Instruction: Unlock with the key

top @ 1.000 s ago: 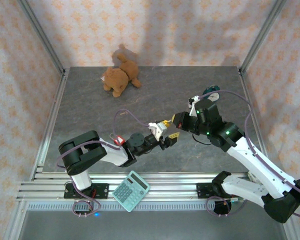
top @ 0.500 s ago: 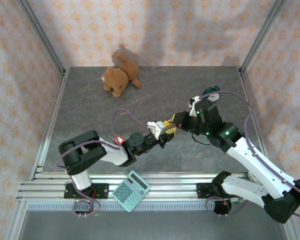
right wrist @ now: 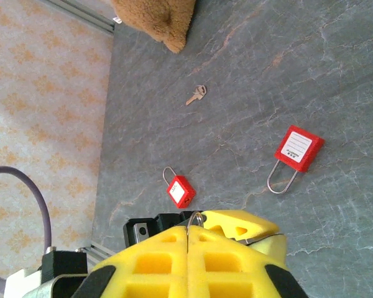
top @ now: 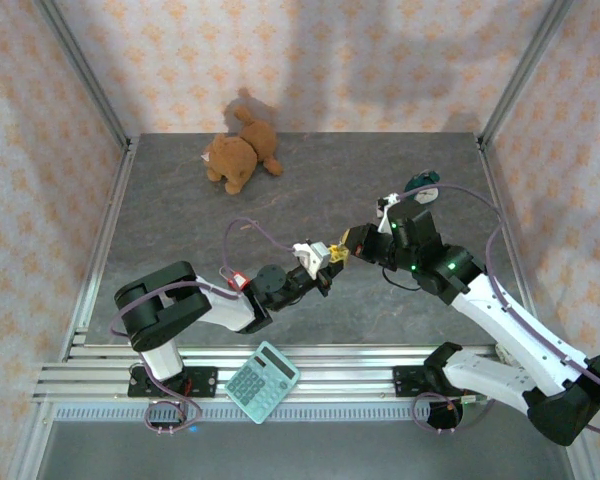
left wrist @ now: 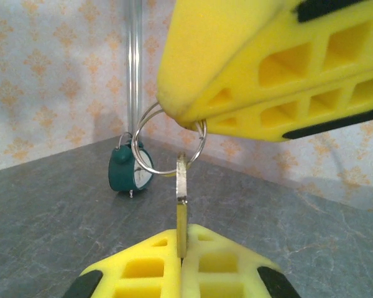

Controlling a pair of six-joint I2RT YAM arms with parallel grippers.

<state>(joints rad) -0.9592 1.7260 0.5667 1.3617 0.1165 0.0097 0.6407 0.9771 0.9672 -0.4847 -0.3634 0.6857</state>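
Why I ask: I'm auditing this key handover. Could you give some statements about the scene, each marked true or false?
1. The left gripper is shut on the hanging key. True.
2. The right gripper is open. False: it is shut on the key ring.
3. Two red padlocks lie on the table. True.
4. A key sits in a padlock. False: the loose key lies apart from both.
5. The clock is red. False: the alarm clock is green.
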